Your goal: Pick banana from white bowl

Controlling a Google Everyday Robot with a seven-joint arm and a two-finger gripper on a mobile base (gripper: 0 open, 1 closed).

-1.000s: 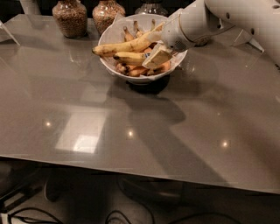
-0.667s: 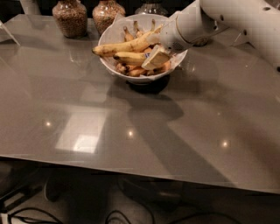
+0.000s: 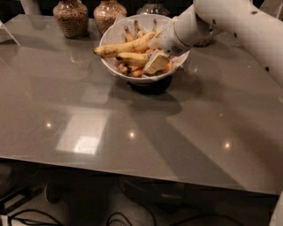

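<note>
Nearest, under the table edge: black cables point(image 3: 26, 216) looping on the dark floor, lower left.

Above them, the grey glossy rectangular tabletop point(image 3: 132, 154) fills most of the view. It shows a pale square reflection front left and a few small light spots.

Further back, approx. mid-table and a bit toward the far side, stands the large round deep white bowl point(image 3: 109, 35), paper-lined, on a dark base, w/ its shadow falling toward the front. It's full of yellow, brown-spotted bananas. The long yellow banana point(image 3: 126, 47) lies across the top, its left tip poking out past the bowl's left rim. A shorter banana point(image 3: 130, 58) lies just below it, w/ more stubs behind and underneath.

The pale two-finger gripper point(image 3: 157, 59) is down inside the bowl's right half, among the fruit, touching or v. close to the long banana's right end. It's open; whether it holds anything: can't tell. The white robot arm point(image 3: 230, 22) comes in from the upper right, angled down over the bowl's right rim.

Far edge: two round glass jars of brown grain, one point(image 3: 70, 17) well left of the bowl, the other point(image 3: 105, 13) just behind its left rim. A third glass vessel point(image 3: 152, 8) stands behind the bowl, mostly cut off.
</note>
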